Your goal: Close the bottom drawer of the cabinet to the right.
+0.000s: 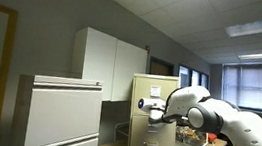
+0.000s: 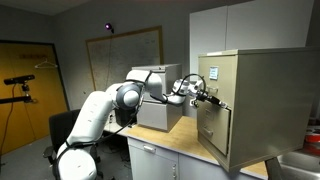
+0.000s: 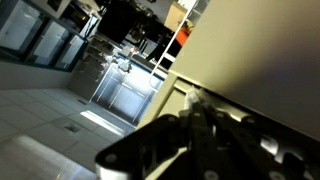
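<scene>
**Bottom drawer: position relative to the gripper**

The cabinet (image 2: 272,100) is seen standing on a wooden counter (image 2: 185,150). Its front is turned toward the arm. The bottom drawer (image 2: 216,133) appears to stand a little proud of the cabinet body, so it is judged to be not yet fully shut.

The gripper (image 2: 207,97) is held level at the cabinet front, near the seam between the top drawer (image 2: 213,75) and the bottom drawer. The drawer front therefore lies just ahead of the gripper and mostly below it. Contact cannot be confirmed in either exterior view.

The drawer's slide axis runs horizontally into the cabinet, roughly in line with the forearm. A lowering onto the drawer front, followed by a straight push along that axis, is judged to be required.

The jaws are shut. In the wrist view the fingers (image 3: 190,140) are only a dark blur, and nothing is seen to be held.
</scene>
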`<state>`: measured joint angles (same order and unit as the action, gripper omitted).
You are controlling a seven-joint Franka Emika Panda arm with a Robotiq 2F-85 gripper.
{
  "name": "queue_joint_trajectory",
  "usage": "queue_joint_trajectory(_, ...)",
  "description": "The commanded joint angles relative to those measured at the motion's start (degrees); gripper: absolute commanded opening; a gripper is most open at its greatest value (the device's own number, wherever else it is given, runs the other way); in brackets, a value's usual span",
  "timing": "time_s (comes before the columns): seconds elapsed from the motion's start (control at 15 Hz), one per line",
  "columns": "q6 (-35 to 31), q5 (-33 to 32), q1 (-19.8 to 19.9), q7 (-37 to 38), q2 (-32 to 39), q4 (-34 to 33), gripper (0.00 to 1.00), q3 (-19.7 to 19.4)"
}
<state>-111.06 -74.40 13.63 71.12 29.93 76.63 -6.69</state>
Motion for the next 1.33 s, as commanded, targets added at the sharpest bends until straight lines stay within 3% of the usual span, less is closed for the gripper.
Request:
queue_joint_trajectory(0.0,-4.80,7.55,-0.90,-0.76,1.02,-0.03,0.00,1.45)
queue_joint_trajectory(0.53,-13.21,12.30,-5.88,0.30,-0.67,3.33,0.00,1.96)
queue_joint_trajectory(0.93,-22.02,14.92,-6.27,0.45,-1.61,5.19,0.00,1.58)
queue_joint_trajectory(1.27,-33.55,15.55,-5.97,1.13,-6.29,12.32,0.00,0.52)
